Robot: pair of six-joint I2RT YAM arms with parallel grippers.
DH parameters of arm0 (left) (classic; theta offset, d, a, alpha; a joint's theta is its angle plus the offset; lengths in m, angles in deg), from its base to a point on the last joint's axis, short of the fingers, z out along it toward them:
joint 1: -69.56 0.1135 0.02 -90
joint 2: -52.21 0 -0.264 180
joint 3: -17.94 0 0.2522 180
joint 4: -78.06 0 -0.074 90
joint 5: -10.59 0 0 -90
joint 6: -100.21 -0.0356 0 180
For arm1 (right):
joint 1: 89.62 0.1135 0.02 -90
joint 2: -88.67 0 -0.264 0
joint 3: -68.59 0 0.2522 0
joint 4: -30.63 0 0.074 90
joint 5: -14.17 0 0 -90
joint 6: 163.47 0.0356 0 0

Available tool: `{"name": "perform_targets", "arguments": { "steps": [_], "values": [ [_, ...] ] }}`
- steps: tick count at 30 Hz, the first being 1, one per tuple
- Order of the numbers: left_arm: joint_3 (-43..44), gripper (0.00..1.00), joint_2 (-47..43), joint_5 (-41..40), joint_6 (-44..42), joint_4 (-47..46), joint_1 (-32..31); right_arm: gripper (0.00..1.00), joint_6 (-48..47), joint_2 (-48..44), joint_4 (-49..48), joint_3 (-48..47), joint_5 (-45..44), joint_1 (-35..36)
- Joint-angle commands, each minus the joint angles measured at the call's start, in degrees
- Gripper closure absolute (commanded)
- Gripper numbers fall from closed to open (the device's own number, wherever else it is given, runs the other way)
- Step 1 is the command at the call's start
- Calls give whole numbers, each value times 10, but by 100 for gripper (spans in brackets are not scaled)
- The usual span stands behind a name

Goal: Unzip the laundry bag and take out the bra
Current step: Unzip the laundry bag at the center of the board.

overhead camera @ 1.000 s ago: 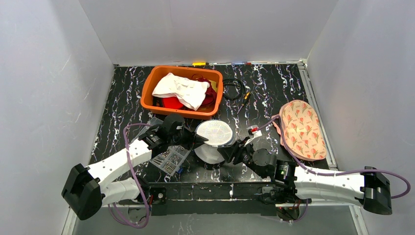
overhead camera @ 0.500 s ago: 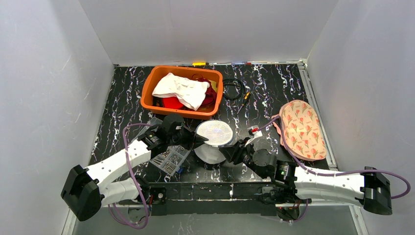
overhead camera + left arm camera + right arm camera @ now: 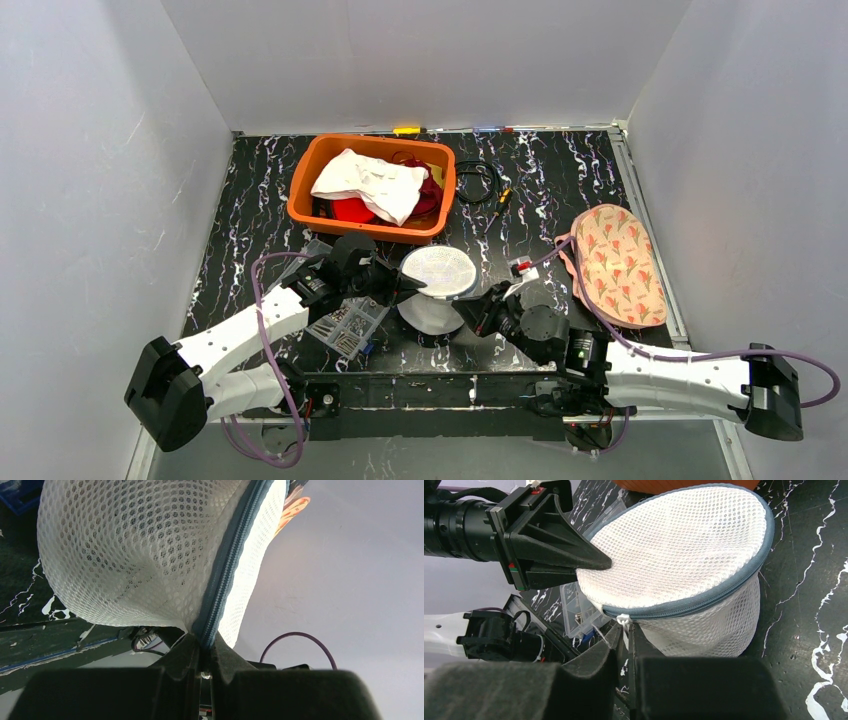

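Seen from above, a black, white-veined desk point(image 3: 250, 210) holds a round white mesh laundry bag point(image 3: 437, 272) near its middle, with the left tool point(image 3: 405, 285) touching the bag's left edge and the right tool point(image 3: 468, 312) at its lower right edge. Behind the bag sits an orange basin point(image 3: 300, 195) piled with a white cloth point(image 3: 368, 183) and red garments point(image 3: 352, 210), and a coiled black cable point(image 3: 478, 180) lies just to its right. A clear box of small parts point(image 3: 345, 325) lies left of the bag, and a pink floral oval pad point(image 3: 615, 262) lies near the desk's right edge.

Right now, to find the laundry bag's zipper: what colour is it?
The zipper is blue-grey; right wrist view shows it best.
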Motion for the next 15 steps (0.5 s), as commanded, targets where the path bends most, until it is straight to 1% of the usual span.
{"name": "perform_targets", "arguments": {
  "steps": [1,4,5,10,15],
  "values": [
    [-7,100,-10,14,-2,-3,1,87,1,-23,6,8,-12,3],
    [-7,100,-10,14,-2,-3,1,97,3,-35,19,11,-13,3],
    [-7,100,-8,15,-3,-4,1,99,3,-39,24,12,-14,3],
    [-8,100,-7,16,-4,-5,1,99,-2,-48,46,6,-17,3],
    [-5,100,-5,16,-16,-1,1,99,-7,-46,92,-11,-33,3]
  ]
}}
